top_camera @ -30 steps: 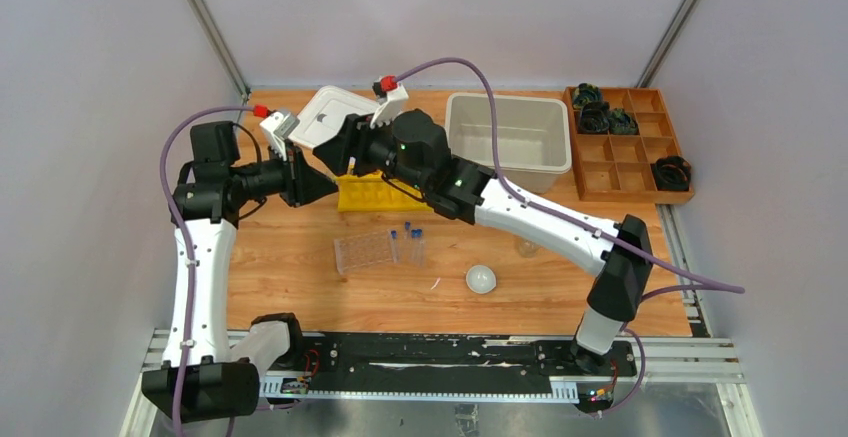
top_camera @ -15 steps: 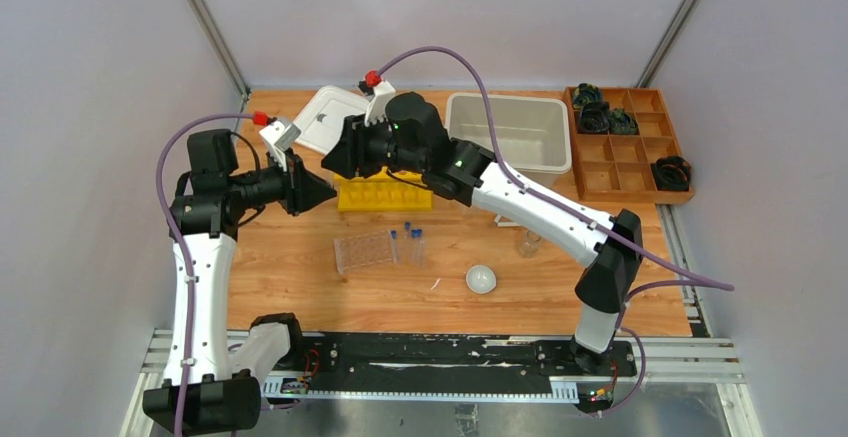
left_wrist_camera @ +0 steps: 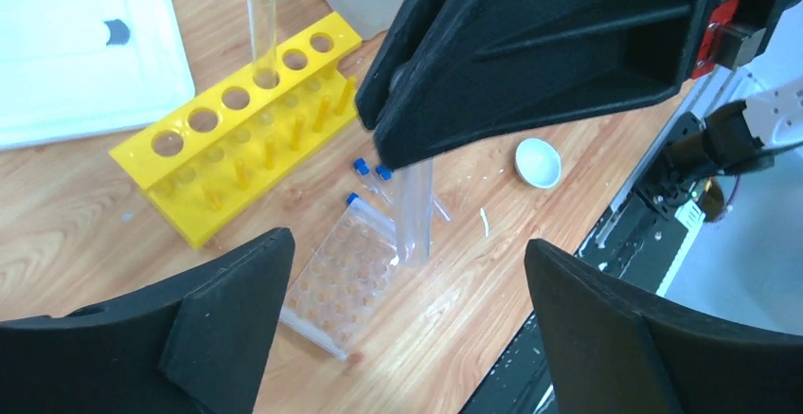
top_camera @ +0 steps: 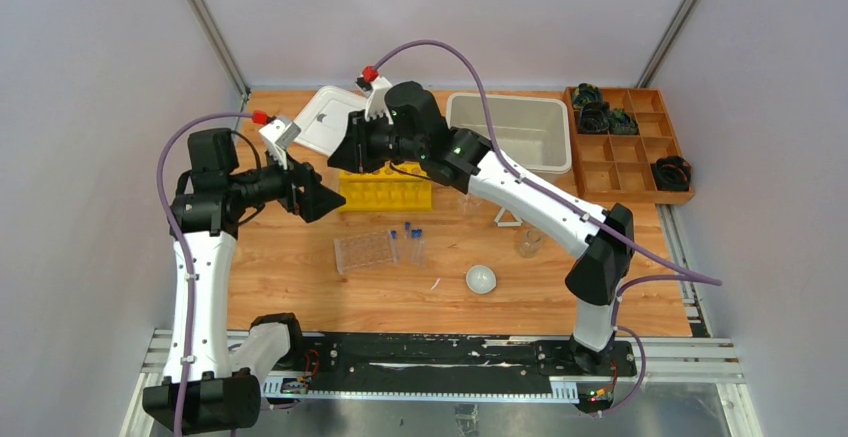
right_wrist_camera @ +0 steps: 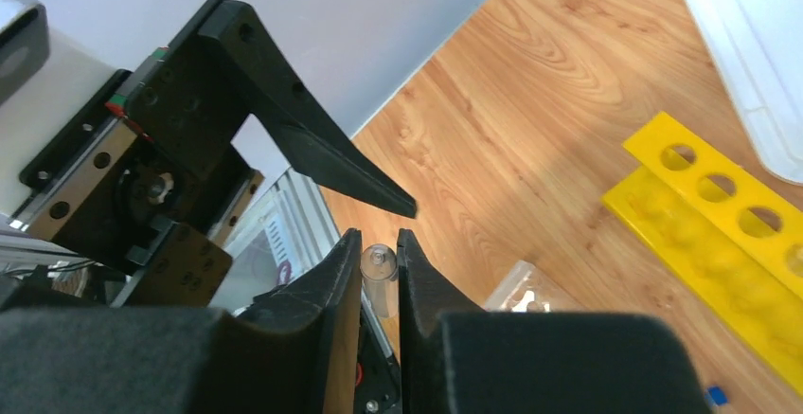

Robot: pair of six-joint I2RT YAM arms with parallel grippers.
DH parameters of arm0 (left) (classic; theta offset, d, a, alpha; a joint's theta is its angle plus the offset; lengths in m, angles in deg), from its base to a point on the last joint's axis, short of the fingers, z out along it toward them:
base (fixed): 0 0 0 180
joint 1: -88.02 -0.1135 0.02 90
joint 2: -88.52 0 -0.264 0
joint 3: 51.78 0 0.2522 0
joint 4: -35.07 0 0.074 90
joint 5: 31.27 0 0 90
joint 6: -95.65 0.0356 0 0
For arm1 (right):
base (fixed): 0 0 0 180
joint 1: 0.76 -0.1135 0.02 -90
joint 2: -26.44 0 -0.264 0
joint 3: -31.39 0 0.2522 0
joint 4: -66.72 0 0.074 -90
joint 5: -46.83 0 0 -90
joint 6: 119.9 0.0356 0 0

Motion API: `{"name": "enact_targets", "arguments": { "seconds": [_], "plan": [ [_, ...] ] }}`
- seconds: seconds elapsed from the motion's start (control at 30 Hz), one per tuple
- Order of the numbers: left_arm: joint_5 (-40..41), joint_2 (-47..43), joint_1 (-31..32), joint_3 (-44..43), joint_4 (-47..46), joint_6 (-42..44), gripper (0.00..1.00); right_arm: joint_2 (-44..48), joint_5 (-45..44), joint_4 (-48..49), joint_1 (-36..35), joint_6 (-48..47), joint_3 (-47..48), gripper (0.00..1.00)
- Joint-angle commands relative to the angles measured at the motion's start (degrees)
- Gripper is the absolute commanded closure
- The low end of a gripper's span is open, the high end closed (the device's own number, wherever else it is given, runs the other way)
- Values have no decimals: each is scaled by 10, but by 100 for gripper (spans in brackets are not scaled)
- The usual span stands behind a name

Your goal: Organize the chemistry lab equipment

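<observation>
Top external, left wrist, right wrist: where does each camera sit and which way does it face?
Top external: above and behind the bases, looking down on the table; both arms show.
Left wrist: on the left arm, looking down past the open left gripper at the yellow rack and the right gripper's clear tube.
Right wrist: on the right arm, looking along that gripper, shut on the tube, toward the left gripper.
Both wrist views share the rack and the tube.
</observation>
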Motion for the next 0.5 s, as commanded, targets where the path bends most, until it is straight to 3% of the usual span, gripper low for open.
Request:
{"name": "enact_targets", "arguments": {
  "seconds": [0.0, 0.27, 0.47],
  "plan": [
    [39, 10, -2, -9, -5, -20, 0, 6, -13, -34, 25, -35, 19, 100],
    [153, 61, -4, -30, -5, -56, 0, 27, -125, -27, 38, -144, -57, 100],
    [199, 110, -47, -39, -5, -70, 0, 19, -147, 73, 30, -184, -142, 100]
  ]
}}
